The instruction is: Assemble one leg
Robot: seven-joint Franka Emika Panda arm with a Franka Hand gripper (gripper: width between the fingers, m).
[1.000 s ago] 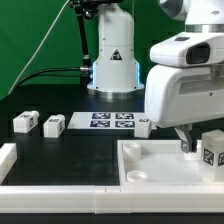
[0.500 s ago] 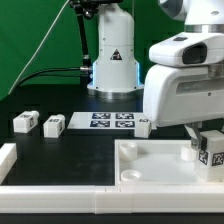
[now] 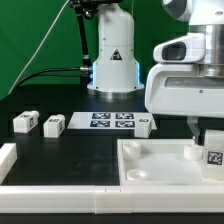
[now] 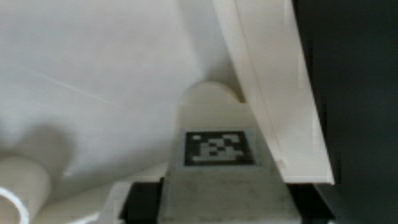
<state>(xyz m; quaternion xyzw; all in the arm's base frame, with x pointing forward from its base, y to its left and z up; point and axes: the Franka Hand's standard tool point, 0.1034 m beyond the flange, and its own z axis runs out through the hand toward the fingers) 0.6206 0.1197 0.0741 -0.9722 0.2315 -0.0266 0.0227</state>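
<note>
My gripper (image 3: 206, 136) is shut on a leg (image 3: 214, 152), a small white block with a black-and-white tag facing the camera. It holds the leg at the far right end of the large white tray-like part (image 3: 150, 170), low over its surface. In the wrist view the leg (image 4: 222, 150) runs out from between the two dark fingers (image 4: 150, 205), tag up, beside the tray part's raised rim (image 4: 276, 90). I cannot tell whether the leg touches the tray part. Three more legs lie on the black table: two at the exterior view's left (image 3: 24, 122) (image 3: 53, 125) and one near the middle (image 3: 143, 124).
The marker board (image 3: 112, 122) lies flat between the loose legs. The robot base (image 3: 112, 60) stands behind it against the green backdrop. A white rim (image 3: 8, 158) borders the table at the exterior view's left and front.
The gripper and the held leg have shifted a little toward the exterior view's right, along the tray part. The loose legs have not moved.
</note>
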